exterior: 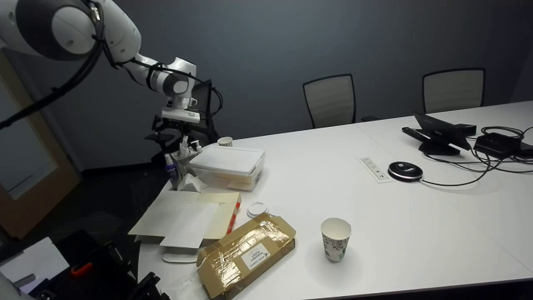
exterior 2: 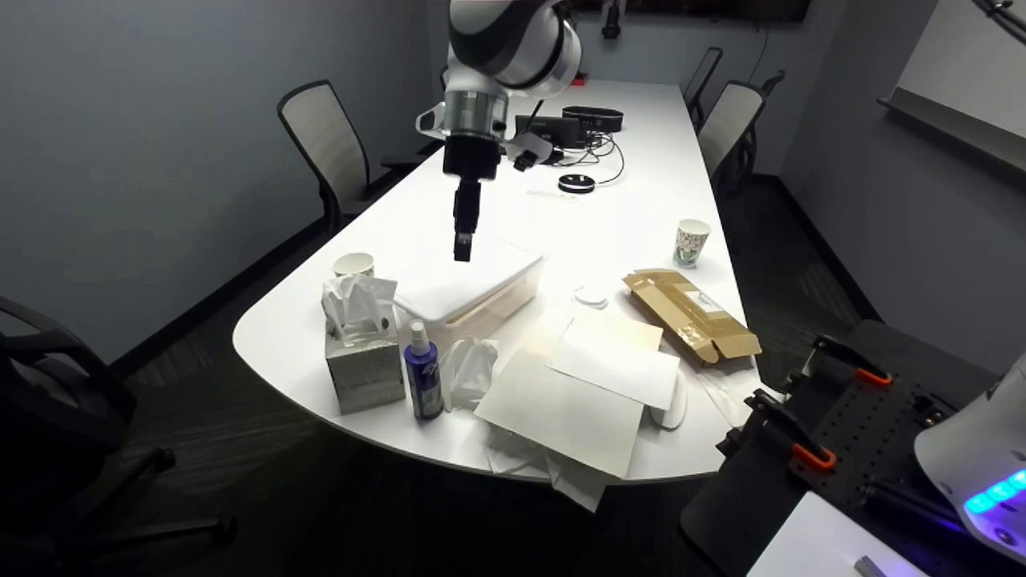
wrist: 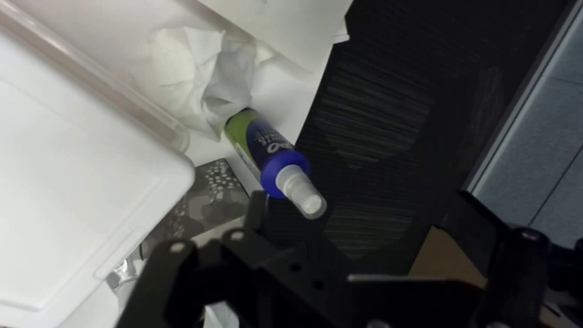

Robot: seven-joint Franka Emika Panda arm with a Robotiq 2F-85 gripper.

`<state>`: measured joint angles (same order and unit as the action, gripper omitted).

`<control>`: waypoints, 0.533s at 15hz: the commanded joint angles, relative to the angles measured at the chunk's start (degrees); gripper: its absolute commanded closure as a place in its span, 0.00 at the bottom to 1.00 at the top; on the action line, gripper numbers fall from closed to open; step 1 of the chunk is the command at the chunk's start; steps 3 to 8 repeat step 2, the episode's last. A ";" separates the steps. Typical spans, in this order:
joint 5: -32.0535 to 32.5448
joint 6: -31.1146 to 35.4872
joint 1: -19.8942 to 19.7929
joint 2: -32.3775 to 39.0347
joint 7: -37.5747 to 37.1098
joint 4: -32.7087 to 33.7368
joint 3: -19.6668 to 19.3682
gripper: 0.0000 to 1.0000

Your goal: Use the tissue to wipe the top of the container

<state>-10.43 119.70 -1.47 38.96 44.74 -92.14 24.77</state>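
Observation:
The tissue (exterior 2: 469, 373) is a white crumpled wad on the table between the spray bottle, the container and the flat sheets. It also shows in an exterior view (exterior: 192, 183) and in the wrist view (wrist: 205, 77). The container (exterior 2: 469, 276) is a shallow clear box with a flat white lid, closed; it also shows in an exterior view (exterior: 227, 160) and at the left of the wrist view (wrist: 77, 182). My gripper (wrist: 368, 202) is open, its fingers wide apart with nothing between them. It hangs above the table's end near the tissue box (exterior 2: 365, 373), apart from the tissue.
A purple spray bottle (exterior 2: 423, 373) stands upright beside the tissue, its cap near my left finger in the wrist view. Flat sheets (exterior 2: 577, 385) lie by the tissue. A brown packet (exterior 2: 693, 316), a round white lid (exterior 2: 591, 296) and paper cups (exterior 2: 691, 243) are on the table.

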 commanded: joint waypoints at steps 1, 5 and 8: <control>-5.01 -4.21 0.04 -7.04 0.28 -4.36 -1.64 0.00; -5.74 -4.34 0.52 -8.12 -0.24 -4.88 -2.49 0.00; -5.74 -4.34 0.52 -8.12 -0.24 -4.88 -2.49 0.00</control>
